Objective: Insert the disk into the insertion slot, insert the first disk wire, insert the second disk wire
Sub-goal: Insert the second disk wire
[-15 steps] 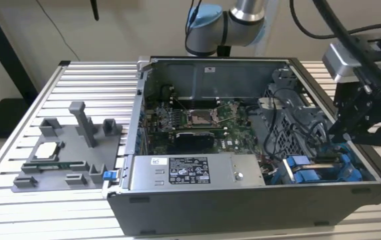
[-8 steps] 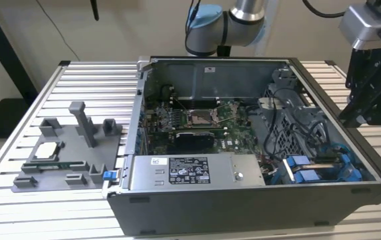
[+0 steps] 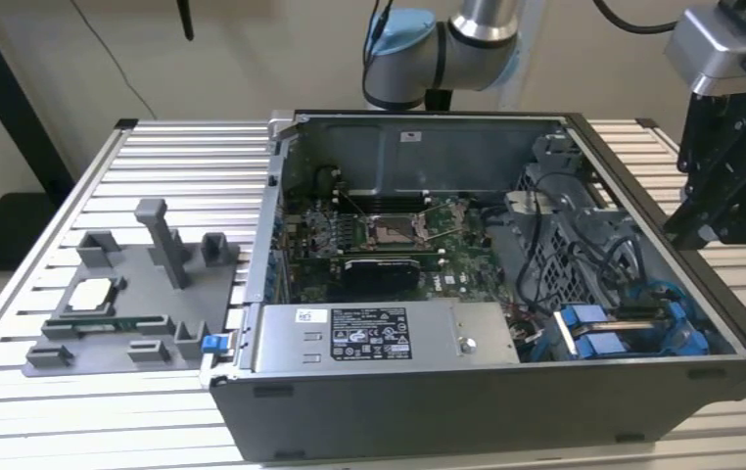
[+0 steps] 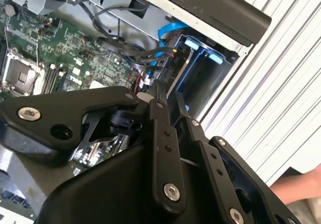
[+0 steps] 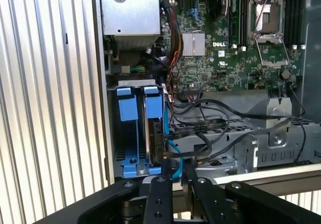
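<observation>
Right at the pincer (image 5: 173,176), seen in both wrist views, the two black fingers (image 5: 161,199) stand nearly together with a slim gap between them, and nothing shows held in that gap, so I judge the pincer closed on nothing, hanging above the open computer case (image 3: 478,411) at the corner by the drives. Just beyond the fingertips in the first wrist view, the disk (image 5: 153,128) sits on edge in its blue carrier (image 5: 127,111), already down in the insertion slot (image 5: 118,156), its long axis running straight away from the pincer toward the motherboard (image 5: 235,48). To one side of the disk a bundle of black wires (image 5: 210,118) loops across the perforated metal cage, and a blue wire (image 5: 173,151) curves up right by the fingertips, nearer than any other cable. Whether either wire's plug is seated in the disk I cannot tell, since the fingers cover the disk's near end. Farther off lie the grey power-supply box (image 5: 130,13) and the bare processor socket (image 5: 268,18). In the second wrist view a hand (image 4: 296,184) shows at the frame's edge, cut off
</observation>
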`<move>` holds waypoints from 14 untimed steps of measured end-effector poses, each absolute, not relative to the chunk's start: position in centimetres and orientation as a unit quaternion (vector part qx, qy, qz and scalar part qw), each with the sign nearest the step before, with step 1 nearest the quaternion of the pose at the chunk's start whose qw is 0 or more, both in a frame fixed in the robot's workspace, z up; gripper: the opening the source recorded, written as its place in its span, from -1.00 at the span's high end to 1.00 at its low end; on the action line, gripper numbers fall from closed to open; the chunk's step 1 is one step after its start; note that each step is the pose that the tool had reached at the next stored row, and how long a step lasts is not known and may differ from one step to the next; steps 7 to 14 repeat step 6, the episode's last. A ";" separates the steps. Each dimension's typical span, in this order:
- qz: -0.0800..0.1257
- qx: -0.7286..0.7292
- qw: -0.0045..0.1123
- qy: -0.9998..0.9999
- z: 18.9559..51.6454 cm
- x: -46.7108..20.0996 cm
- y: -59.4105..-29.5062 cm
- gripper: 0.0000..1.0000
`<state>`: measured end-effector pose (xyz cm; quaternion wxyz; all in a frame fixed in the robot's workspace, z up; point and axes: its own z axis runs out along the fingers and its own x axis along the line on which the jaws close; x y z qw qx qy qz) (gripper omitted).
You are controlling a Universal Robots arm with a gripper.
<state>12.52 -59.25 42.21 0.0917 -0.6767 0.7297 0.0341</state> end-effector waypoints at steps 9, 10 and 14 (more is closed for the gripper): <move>0.034 -0.677 0.092 0.730 42.4 12.5 -59.2 -1.00; 0.034 -0.677 0.092 0.730 42.4 12.5 -59.2 -1.00; 0.034 -0.677 0.092 0.730 42.4 12.5 -59.2 -1.00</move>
